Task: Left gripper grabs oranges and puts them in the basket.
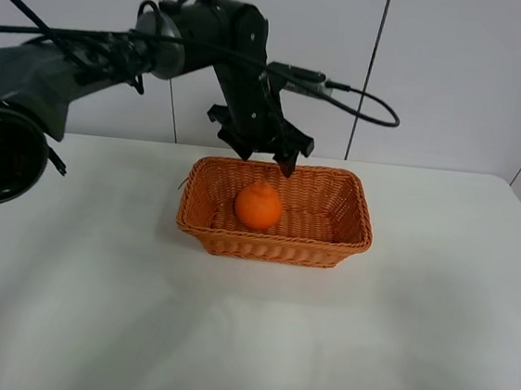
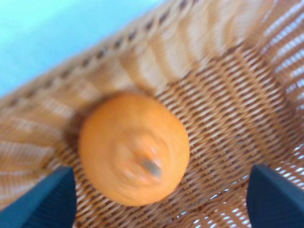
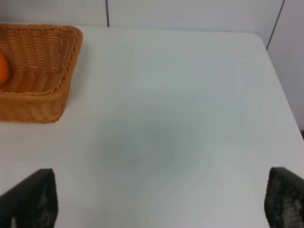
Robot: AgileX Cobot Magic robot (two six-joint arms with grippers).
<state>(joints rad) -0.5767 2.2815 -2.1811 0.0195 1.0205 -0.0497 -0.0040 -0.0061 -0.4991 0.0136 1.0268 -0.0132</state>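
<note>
The orange (image 1: 258, 206) sits inside the wicker basket (image 1: 329, 249), left of its middle, knob up. In the left wrist view the orange (image 2: 134, 148) rests on the basket floor (image 2: 228, 118), blurred. My left gripper (image 1: 267, 155) hangs above the basket's back rim, open and empty, with its fingertips (image 2: 52, 199) wide apart and clear of the fruit. My right gripper (image 3: 156, 202) is open and empty above bare table; the right wrist view shows the basket (image 3: 42, 76) and an edge of the orange (image 3: 3, 69) off to one side.
The white table (image 1: 413, 341) carries the basket only. A white panelled wall (image 1: 459, 76) stands behind. The left arm's black cable (image 1: 372, 109) loops above the basket's back right.
</note>
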